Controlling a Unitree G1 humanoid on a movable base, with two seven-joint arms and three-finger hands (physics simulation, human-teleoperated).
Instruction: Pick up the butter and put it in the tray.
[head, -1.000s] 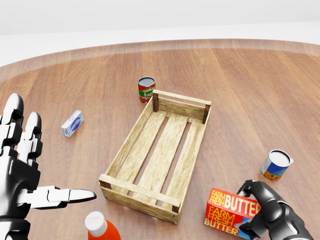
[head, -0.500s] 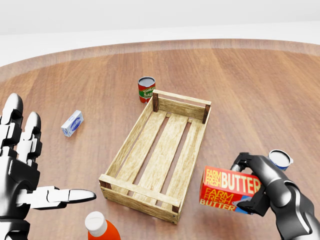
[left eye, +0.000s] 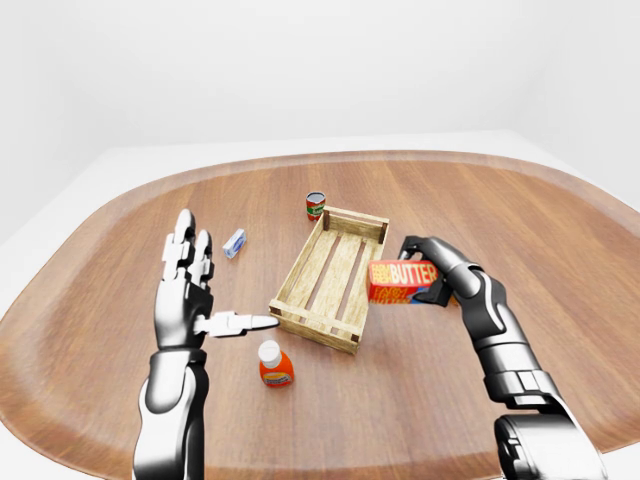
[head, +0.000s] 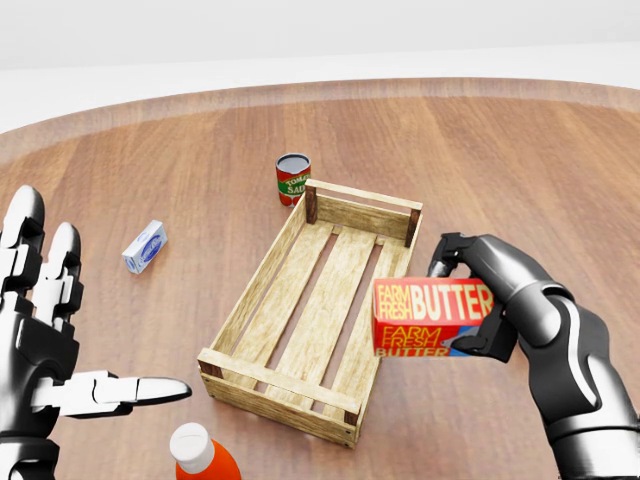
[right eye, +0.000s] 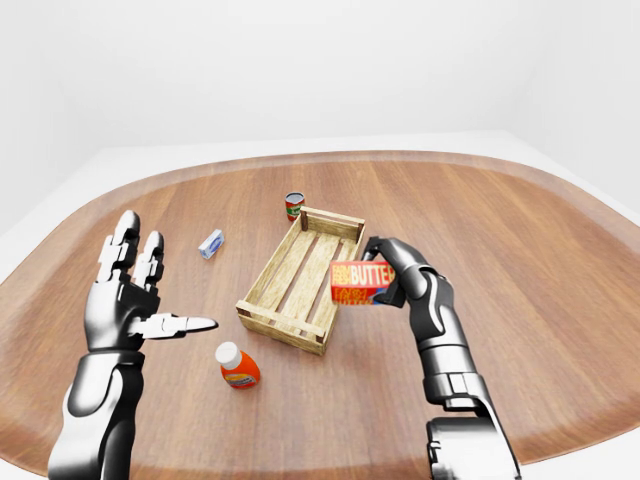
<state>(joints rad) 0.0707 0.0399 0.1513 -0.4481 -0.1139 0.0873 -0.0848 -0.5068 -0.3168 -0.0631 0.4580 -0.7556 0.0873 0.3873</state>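
The right hand (head: 478, 296) gripped the butter (head: 432, 317) at the tray (head: 262, 283) rim, which it might clip; left hand (head: 40, 330) splayed, empty.

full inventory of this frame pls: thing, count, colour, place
Butter box: 1, red and orange, held off the table over the tray's right rail in the head view.
Tray: 1, pale wooden slats, middle of the table.
Can: 1, red and green label, just past the tray's top-left corner.
Small carton: 1, blue and white, left of the tray.
Bottle: 1, orange with white cap, bottom edge, below the tray.
Table: 1, brown wood, rounded.
Left hand: 1, silver and black, open, lower left.
Right hand: 1, dark, closed on the butter box.
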